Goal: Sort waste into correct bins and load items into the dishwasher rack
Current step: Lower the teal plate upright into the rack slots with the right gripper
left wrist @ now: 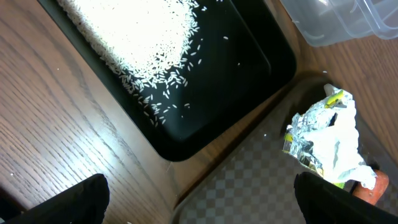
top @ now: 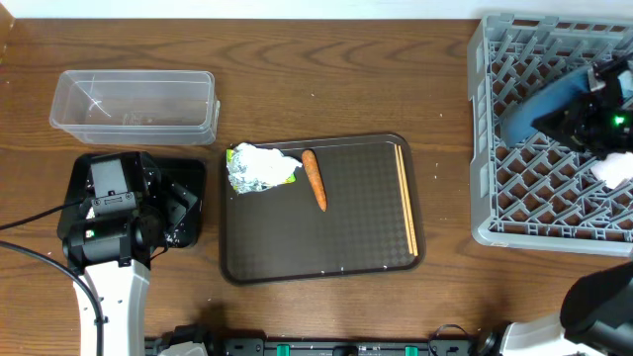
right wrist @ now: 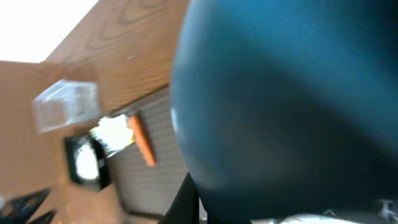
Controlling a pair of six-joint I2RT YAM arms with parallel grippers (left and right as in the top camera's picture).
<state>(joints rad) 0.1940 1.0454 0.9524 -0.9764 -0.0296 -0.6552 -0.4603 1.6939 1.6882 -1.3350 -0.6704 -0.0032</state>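
My right gripper (top: 586, 111) is shut on the large dark-blue bowl (top: 542, 105), held tilted over the grey dishwasher rack (top: 487, 148). The bowl fills the right half of the right wrist view (right wrist: 286, 106). A pale light-blue dish (top: 615, 168) lies in the rack by the arm. My left gripper (left wrist: 199, 208) is open and empty above the corner of the black tray (left wrist: 236, 81), which holds white rice (left wrist: 137, 37). The wrapper (top: 259, 168), carrot (top: 314, 180) and chopsticks (top: 406, 198) lie on the brown serving tray (top: 326, 262). The clear tub (top: 134, 104) stands empty at the back left.
The left arm covers most of the black tray (top: 190, 188) in the overhead view. The wrapper (left wrist: 323, 140) and the carrot tip (left wrist: 376, 185) show at the right of the left wrist view, with the tub corner (left wrist: 348, 22) above them.
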